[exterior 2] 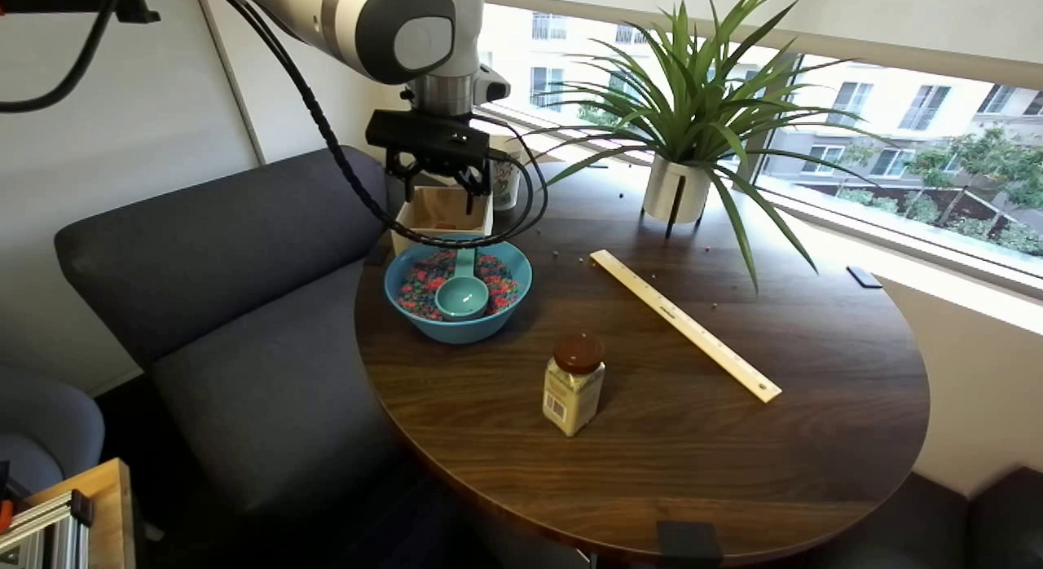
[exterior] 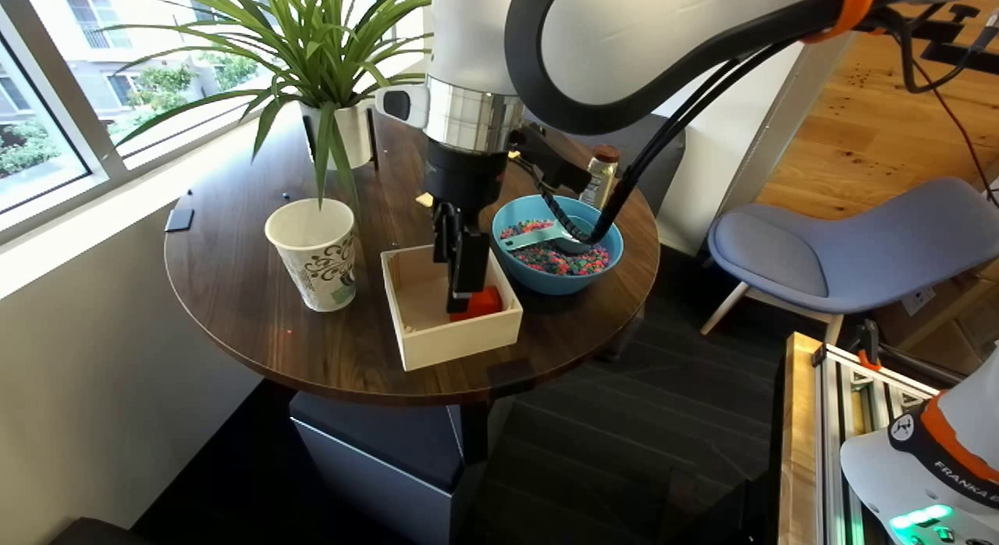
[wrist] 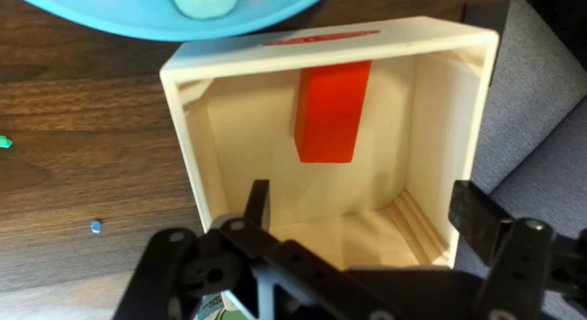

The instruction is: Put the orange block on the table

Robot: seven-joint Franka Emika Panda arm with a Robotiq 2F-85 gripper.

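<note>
Lining the table (wrist: 91,173), wood grain is seen in the wrist view; the round bowl (wrist: 169,29) is cut off; in the wooden tray (wrist: 257,136), the oblong block (wrist: 332,116) is part-hidden by the rim; the gripper (wrist: 360,196) is spread wide.

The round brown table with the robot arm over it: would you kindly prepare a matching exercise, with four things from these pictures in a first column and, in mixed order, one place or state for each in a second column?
First column
1) orange-red block
2) turquoise measuring scoop
3) wooden ruler
4) gripper

Second column
A) inside the blue bowl
B) open, holding nothing
C) inside the square wooden box
D) lying flat on the round table

Right pairs: 1-C, 2-A, 3-D, 4-B
</note>
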